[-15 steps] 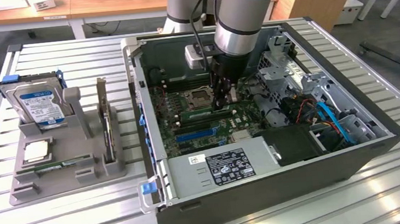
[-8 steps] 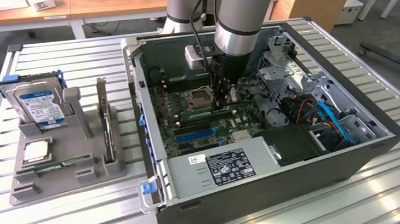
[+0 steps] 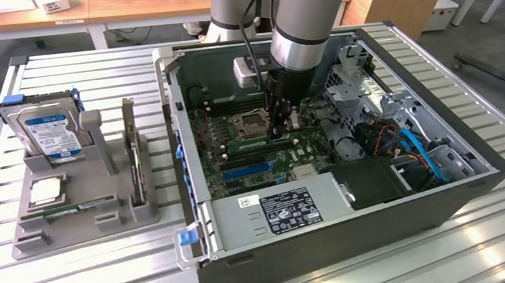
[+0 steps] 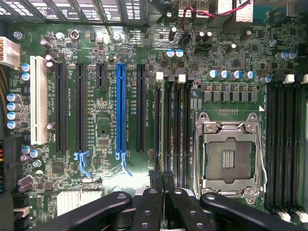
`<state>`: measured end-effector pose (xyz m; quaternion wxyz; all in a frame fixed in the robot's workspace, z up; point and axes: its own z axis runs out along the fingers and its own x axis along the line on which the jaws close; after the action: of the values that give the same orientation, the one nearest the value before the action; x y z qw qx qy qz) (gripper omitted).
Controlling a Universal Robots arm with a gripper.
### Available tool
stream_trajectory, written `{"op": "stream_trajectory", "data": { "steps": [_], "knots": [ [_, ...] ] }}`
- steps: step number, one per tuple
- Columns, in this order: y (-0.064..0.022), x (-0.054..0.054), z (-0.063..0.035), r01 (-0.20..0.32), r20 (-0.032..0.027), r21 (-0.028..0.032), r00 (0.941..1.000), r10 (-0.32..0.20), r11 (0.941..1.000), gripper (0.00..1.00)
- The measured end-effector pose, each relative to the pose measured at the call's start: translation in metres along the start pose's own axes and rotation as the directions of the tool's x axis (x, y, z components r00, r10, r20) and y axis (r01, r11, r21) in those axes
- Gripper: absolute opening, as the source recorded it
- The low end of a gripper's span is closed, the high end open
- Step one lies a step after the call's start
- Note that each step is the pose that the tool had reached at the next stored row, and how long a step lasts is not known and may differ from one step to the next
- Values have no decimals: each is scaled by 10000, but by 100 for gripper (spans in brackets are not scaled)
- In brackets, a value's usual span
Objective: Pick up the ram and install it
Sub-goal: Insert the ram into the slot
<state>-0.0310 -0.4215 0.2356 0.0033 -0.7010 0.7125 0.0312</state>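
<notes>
**Ram down at the slots, fingers nipped nearly shut**

The gripper [image 3: 279, 133] is deep inside the open computer case [image 3: 337, 248]. Its tip is down at the motherboard [image 4: 101, 134], among the black memory slots [image 4: 179, 130] that run between the blue expansion slot [image 4: 120, 110] and the empty CPU socket [image 4: 230, 159]. The fingers [image 4: 153, 202] are drawn almost together, with only a sliver between them. From here they look to be pinching the ram [image 3: 251, 144] by its top edge, toward one end of the slot row. I would not swear to that grip, because the tips hide the contact.

To seat it well, I'd say the stick has to stay square to its slot and dead upright. The white latches [image 4: 181, 77] at the slot ends should be thrown back. The push should go straight down and be shared along the length, not rocked from one corner. With the hold sitting toward one end, the far end could ride high. The socket's open frame is just beside the slots, so any sideways drift is unwelcome.

The ram shows as a narrow green strip standing on its long edge, in line with the slots and just beside the socket. It is seen almost edge-on, so I cannot make out chips or a sticker.
</notes>
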Motion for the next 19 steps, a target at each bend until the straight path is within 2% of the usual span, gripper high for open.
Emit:
{"op": "stream_trajectory", "data": {
  "steps": [19],
  "knots": [
    [-1, 7, 18, 0, -1, 0, 10000, 0, 10000, 12]
  ]
}}
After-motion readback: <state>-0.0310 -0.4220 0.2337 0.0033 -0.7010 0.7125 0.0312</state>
